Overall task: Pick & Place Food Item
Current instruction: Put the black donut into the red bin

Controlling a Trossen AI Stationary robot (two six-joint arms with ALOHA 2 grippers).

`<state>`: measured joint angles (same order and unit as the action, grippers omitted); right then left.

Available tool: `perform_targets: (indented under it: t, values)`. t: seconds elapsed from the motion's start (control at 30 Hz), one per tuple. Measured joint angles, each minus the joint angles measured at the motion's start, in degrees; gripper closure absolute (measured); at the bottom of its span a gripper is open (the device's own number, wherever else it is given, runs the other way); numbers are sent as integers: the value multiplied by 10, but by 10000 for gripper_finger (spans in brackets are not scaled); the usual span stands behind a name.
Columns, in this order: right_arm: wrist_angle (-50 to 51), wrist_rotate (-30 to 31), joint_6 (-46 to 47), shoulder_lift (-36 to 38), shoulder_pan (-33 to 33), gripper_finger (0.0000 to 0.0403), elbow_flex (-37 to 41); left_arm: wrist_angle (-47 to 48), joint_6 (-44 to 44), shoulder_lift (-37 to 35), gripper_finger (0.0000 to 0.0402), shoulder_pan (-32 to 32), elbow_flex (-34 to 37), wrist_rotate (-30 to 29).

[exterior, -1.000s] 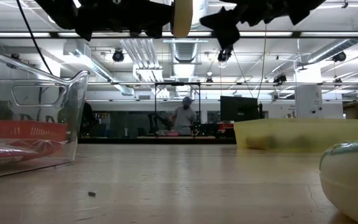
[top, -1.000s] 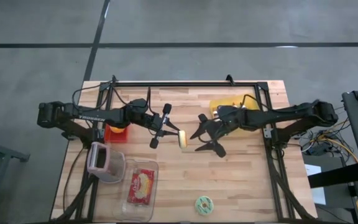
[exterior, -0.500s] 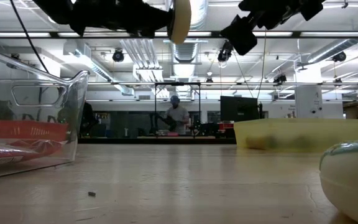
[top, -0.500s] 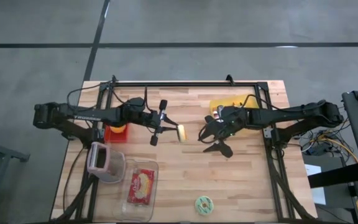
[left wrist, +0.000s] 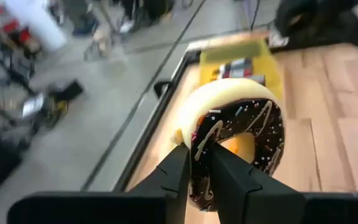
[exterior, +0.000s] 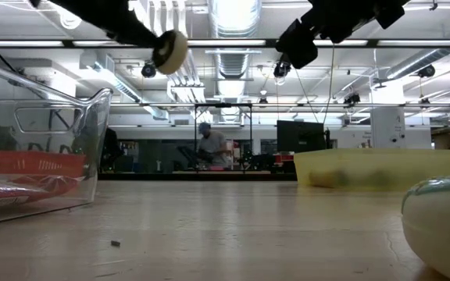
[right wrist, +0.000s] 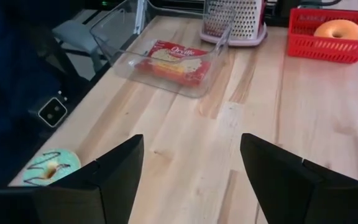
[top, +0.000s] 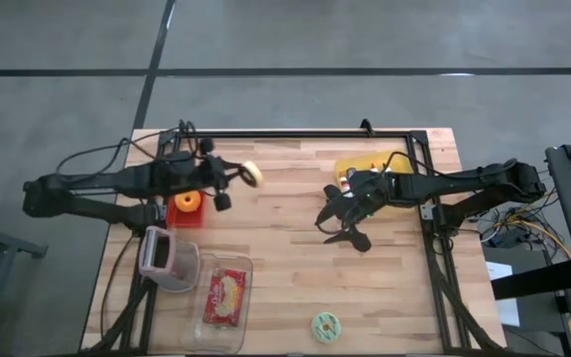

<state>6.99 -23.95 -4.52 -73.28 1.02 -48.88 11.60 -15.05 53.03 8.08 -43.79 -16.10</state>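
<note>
Doughnut: chocolate-iced ring doughnut with pale sprinkled glaze, clamped on edge between the left arm's fingers and held up off the counter, above its left rear part, near the red basket.
Left gripper: fingers closed tight on the doughnut's rim, one on each face; in the low view the doughnut hangs high in the air.
Right gripper: fingers spread wide, holding nothing, hovering over the middle of the counter just beside the yellow tray.
Counter: pale wooden plank counter carrying everything.
Red basket: small red plastic mesh basket at the left side, with an orange-glazed doughnut inside.
Clear bin: transparent plastic bin near the front left, holding a red snack packet.
Grater: metal box grater with pink trim, standing upright, touching the clear bin.
Yellow tray: shallow yellow plastic tray at the right rear, partly under the right arm.
Green doughnut: mint-green iced doughnut with dark drizzle, alone near the front edge.
</note>
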Motion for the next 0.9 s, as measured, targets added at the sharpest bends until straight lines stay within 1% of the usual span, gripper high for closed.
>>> perform_targets:
  t: [0.13,0.2,0.3,0.37,0.5,0.63,0.77,0.9]
  values:
    - [1,0,-14,0,0,142,0,84,50,-38,342,0,0,-28]
    - [1,0,-20,0,0,140,0,140,71,-50,342,0,-4,-61]
    - [1,0,-21,0,0,136,0,270,126,-54,342,0,-30,-126]
    - [1,0,-21,0,0,134,0,360,179,-51,342,0,-52,-148]
    - [1,0,-24,0,0,131,0,504,279,-41,342,0,-84,-148]
    - [1,1,-50,0,0,134,0,607,347,-33,342,0,-94,-142]
    - [1,1,-48,0,0,140,0,666,405,-25,342,0,-94,-91]
    - [1,1,-42,0,0,145,0,678,422,-15,342,0,-94,-85]
